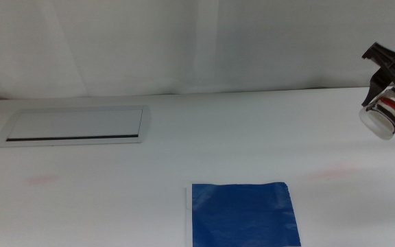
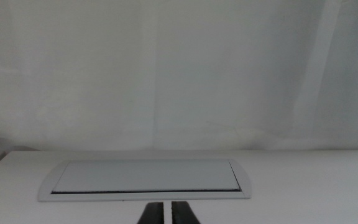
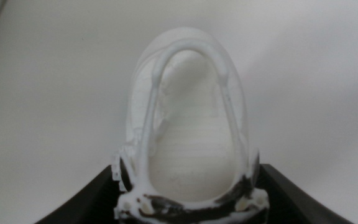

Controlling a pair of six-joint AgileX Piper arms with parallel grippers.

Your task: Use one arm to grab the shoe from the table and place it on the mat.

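Up at the far right edge of the middle view, right gripper [image 1: 389, 103] clamped on the shoe [image 1: 384, 118], dark jaws pressing either side and holding it clear above the table [image 1: 204, 137]. Partly cut off by the frame edge, so little of the arm [image 1: 387, 60] to see beyond a black block above the shoe. Only the thick white sole end and a sliver of red strap to make out there; the black straps hard to tell apart from the jaws. From the right wrist view, shoe [image 3: 188, 118] seen lengthwise, heel strap arching over the footbed, straps near the jaws a blurred dark-and-white smear.

Lower down and toward the middle, blue mat [image 1: 243, 214] flat on the table, its near edge cut off by the picture's bottom, well apart from the shoe and bare.

Far left, grey-framed panel [image 1: 75, 125] set into the table. Left gripper [image 2: 168, 213] waiting near it, jaw tips close together with only a thin slit between, barely showing; a dark corner at the middle view's bottom left too small to identify.
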